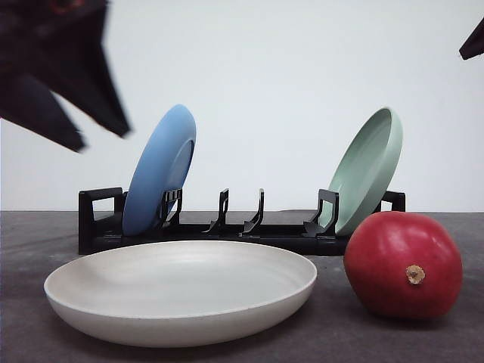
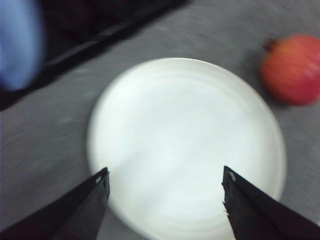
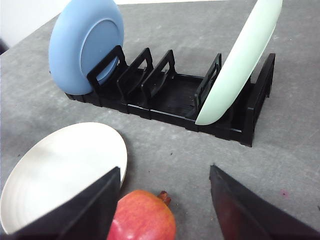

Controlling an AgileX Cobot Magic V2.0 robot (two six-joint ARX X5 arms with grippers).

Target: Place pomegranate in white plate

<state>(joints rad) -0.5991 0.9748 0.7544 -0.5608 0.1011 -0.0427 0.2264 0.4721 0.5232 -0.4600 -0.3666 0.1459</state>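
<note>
Pomegranate [image 1: 402, 265], glossy red, sits on the grey table [image 1: 30, 249] just right of the white plate [image 1: 181, 291], not touching it. Largest is the table itself. On it, behind the fruit, a black dish rack [image 1: 227, 227] holds a blue plate [image 1: 160, 168] at its left end and a pale green plate [image 1: 367, 168] at its right end, both on edge. The white plate lies flat and bare. Left gripper [image 2: 165, 187] hangs above it, fingers spread apart. Right gripper [image 3: 165, 197] hangs above the pomegranate, fingers apart, holding nothing.
</note>
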